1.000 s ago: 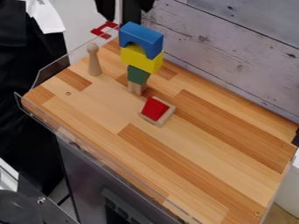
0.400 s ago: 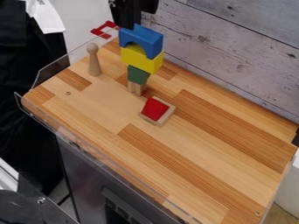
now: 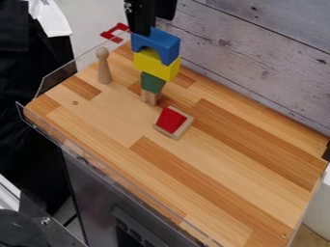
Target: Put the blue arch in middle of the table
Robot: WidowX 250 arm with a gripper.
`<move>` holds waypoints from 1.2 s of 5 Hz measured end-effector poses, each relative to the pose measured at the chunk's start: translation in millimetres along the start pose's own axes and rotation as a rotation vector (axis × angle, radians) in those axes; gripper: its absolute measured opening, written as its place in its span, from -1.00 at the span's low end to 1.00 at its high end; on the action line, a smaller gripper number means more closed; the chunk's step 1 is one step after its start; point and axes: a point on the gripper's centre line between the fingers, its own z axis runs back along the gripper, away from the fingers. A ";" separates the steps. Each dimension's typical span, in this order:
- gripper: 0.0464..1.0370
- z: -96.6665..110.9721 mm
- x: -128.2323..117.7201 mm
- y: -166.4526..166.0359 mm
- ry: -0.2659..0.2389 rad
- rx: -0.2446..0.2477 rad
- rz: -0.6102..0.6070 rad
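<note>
The black gripper (image 3: 155, 26) hangs at the top edge, its two fingers apart, one at the left end of the blue arch (image 3: 157, 44) and the other behind it. The arch is the top piece of a stack, its opening facing down. Under it are a yellow block (image 3: 155, 66), a green block (image 3: 152, 83) and a small wooden piece (image 3: 151, 98) on the wooden table (image 3: 213, 164).
A wooden peg figure (image 3: 103, 66) stands left of the stack. In front of the stack lies a red block (image 3: 171, 120) on a pale wooden piece (image 3: 184, 128). A plank wall (image 3: 258, 58) runs along the back, and clear edging borders the left and front.
The gripper has come down and to the right, to the top of the blue arch. The stack and the other pieces have stayed where they were.
</note>
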 end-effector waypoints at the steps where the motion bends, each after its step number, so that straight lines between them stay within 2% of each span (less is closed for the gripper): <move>1: 0.93 -11.3 0.3 0.5 -0.018 0.040 -0.011; 3: 0.85 -35.6 -2.0 -1.1 0.008 0.094 -0.011; 4: 0.29 -39.4 -3.0 -3.6 0.016 0.086 -0.020; 5: 0.12 -37.9 -4.5 -4.5 0.013 0.079 -0.038; 6: 0.12 0.4 -13.0 -6.3 -0.033 -0.025 -0.126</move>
